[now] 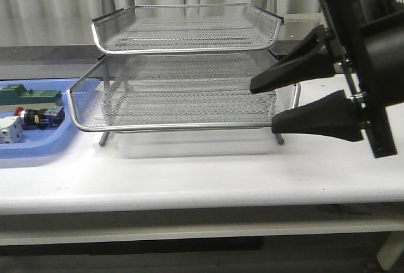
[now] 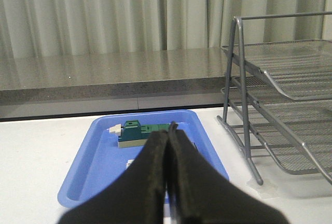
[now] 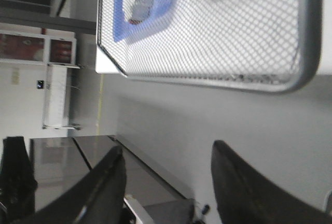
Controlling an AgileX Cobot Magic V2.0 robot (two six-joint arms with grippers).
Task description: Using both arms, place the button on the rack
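- Button (image 1: 35,116), the small push-button switch with red mushroom head, yellow band and blue-black rear block, is seen lying on its side in the shallow blue plastic tray (image 1: 38,150) at the table's left, well apart from the rack and not yet picked.
- Left gripper (image 2: 168,133): black fingers pressed together, nothing held, held level short of the tray.
- Right gripper (image 1: 265,103): jaws part open, empty, held sideways by the front right corner of the silver three-tier wire mesh rack (image 1: 189,77).
- Risk: the round head is likely to roll or slip in a pinch; a grip on the rear block is judged safer.
- Risk: the green block (image 2: 137,132) and white cube-like part (image 1: 11,131) lie just beside the button and could be knocked or grabbed instead.
- Risk: the right fingers are near the mesh rim; snagging it could shift the rack.
- Obstruction: the tiers are closely stacked, so entry is only from the front.
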